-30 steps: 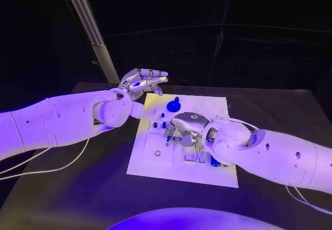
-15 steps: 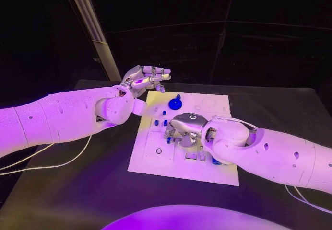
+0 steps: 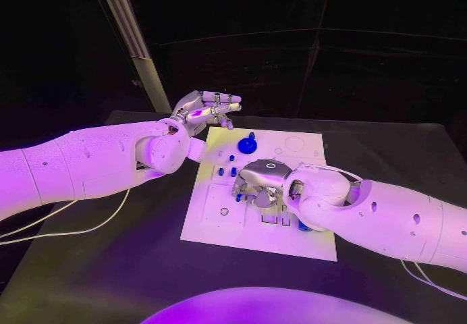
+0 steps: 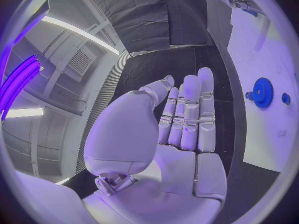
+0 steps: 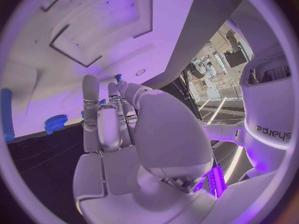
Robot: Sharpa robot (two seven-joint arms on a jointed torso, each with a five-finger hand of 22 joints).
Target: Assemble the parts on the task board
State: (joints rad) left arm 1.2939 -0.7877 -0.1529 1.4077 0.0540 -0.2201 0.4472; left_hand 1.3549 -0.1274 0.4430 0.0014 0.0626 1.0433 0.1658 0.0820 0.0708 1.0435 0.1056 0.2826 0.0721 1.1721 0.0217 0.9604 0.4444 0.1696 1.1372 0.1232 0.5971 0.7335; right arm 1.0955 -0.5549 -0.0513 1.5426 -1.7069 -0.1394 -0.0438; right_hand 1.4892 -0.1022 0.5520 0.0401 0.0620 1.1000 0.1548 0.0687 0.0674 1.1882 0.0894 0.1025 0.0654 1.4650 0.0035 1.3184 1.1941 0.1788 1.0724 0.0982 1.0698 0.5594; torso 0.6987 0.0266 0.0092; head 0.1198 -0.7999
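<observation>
Nearest the robot, bare black table (image 3: 117, 270), crossed on the left side by a thin white cable (image 3: 68, 233). Beyond that, white task board (image 3: 233, 233) lying flat mid-table, with recessed outlines and small holes cut in its face. Over its middle, right hand (image 3: 261, 181) palm down, fingers bent toward the board among small blue parts (image 3: 235, 197); whether any piece is pinched cannot be told from the head view. From the right wrist camera, right hand (image 5: 118, 129) with fingers bent, one folded in toward the palm, a blue tip just past the fingertips, contact uncertain; a blue toothed gear (image 5: 55, 123) and a long blue bar (image 5: 6, 114) lying nearby. Lettering "sharpa" legible, reversed, on the white casing in that view. Farther back on the board, a round blue gear (image 3: 247, 144) with smaller blue pegs (image 3: 227, 170) beside it. At the far left corner of the board, left hand (image 3: 204, 108) raised clear of the surface, fingers partly curled, nothing seen in them. From the left wrist camera, left hand (image 4: 181, 129) with fingers straight and side by side, palm bare, holding nothing; blue gear (image 4: 261, 92) on the board (image 4: 268, 59) off to one side.
</observation>
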